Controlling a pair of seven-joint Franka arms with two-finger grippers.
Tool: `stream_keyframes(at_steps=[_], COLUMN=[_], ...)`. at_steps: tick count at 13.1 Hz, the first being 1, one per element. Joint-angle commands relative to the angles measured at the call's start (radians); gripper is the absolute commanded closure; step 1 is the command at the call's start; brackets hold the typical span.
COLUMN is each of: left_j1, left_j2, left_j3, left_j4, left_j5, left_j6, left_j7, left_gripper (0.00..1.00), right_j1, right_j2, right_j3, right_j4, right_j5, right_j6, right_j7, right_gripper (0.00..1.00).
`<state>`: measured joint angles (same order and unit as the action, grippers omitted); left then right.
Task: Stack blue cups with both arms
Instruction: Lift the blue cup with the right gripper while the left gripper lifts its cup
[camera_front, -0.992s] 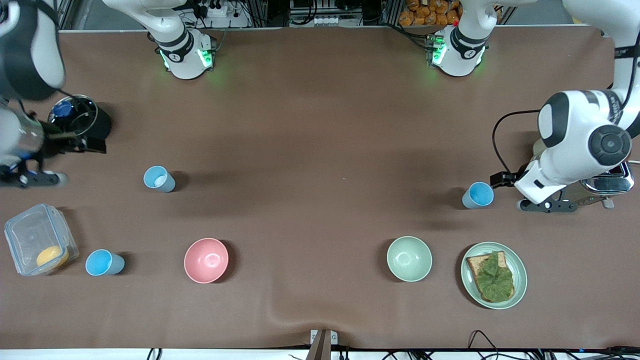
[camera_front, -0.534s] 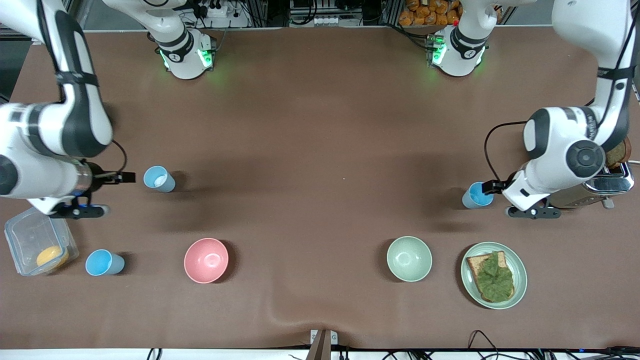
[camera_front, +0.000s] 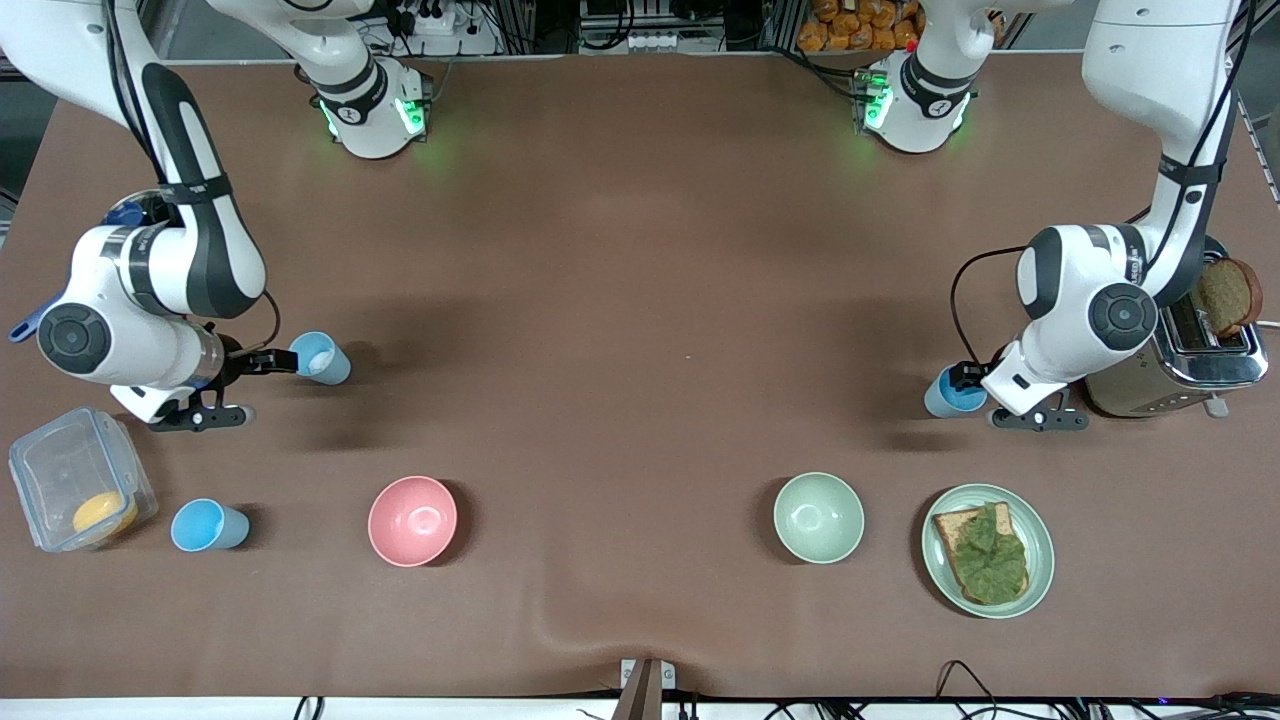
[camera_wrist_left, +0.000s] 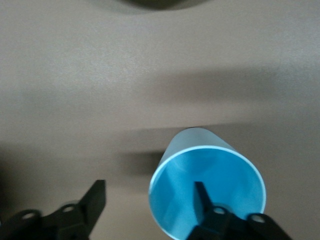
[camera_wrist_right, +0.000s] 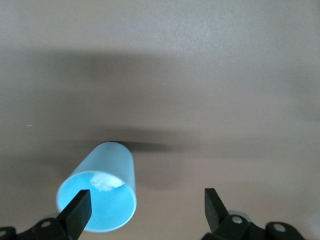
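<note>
Three blue cups stand upright on the brown table. One cup (camera_front: 320, 358) with a white patch inside is at the right arm's end. My right gripper (camera_front: 274, 362) is open beside it; in the right wrist view one finger (camera_wrist_right: 79, 206) is over the cup's (camera_wrist_right: 102, 192) mouth and the other is outside, gripper (camera_wrist_right: 146, 201). A second cup (camera_front: 948, 393) is at the left arm's end. My left gripper (camera_front: 966, 377) is open, with one finger (camera_wrist_left: 201, 196) inside the cup (camera_wrist_left: 220, 172), gripper (camera_wrist_left: 148, 194). The third cup (camera_front: 208, 526) stands alone, nearer the front camera.
A pink bowl (camera_front: 412, 520), a green bowl (camera_front: 818, 517) and a green plate (camera_front: 1040, 560) with toast and lettuce sit nearer the front camera. A toaster (camera_front: 1190, 365) holding toast stands beside the left arm. A clear lidded box (camera_front: 60, 470) is at the right arm's end.
The right arm swung in from the table's end and brought its gripper up to its cup. The left gripper moved in over its cup's rim. No cup moved.
</note>
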<state>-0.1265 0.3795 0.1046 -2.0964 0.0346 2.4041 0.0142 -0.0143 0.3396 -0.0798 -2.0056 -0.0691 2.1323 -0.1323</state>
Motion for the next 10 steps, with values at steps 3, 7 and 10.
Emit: stream_keyframes(at_steps=[3, 7, 10], left_j1=[-0.007, -0.005, -0.005], left_j2=[-0.002, -0.045, -0.111], left_j3=[-0.04, -0.087, -0.152], left_j4=[0.013, 0.061, 0.143], left_j5=[-0.025, -0.03, -0.03], left_j6=[0.013, 0.004, -0.119], left_j7=[-0.111, -0.204, -0.272], left_gripper=[1.0, 1.0, 1.0], right_j1=[-0.016, -0.015, -0.01], right_j2=[-0.015, 0.004, 0.013], right_j3=[0.011, 0.012, 0.011], right_j4=[-0.093, -0.094, -0.094], right_j5=[0.049, 0.068, 0.098], right_j6=[0.066, 0.066, 0.055], right_j7=[-0.023, -0.023, -0.021], right_gripper=[0.0, 0.66, 1.0])
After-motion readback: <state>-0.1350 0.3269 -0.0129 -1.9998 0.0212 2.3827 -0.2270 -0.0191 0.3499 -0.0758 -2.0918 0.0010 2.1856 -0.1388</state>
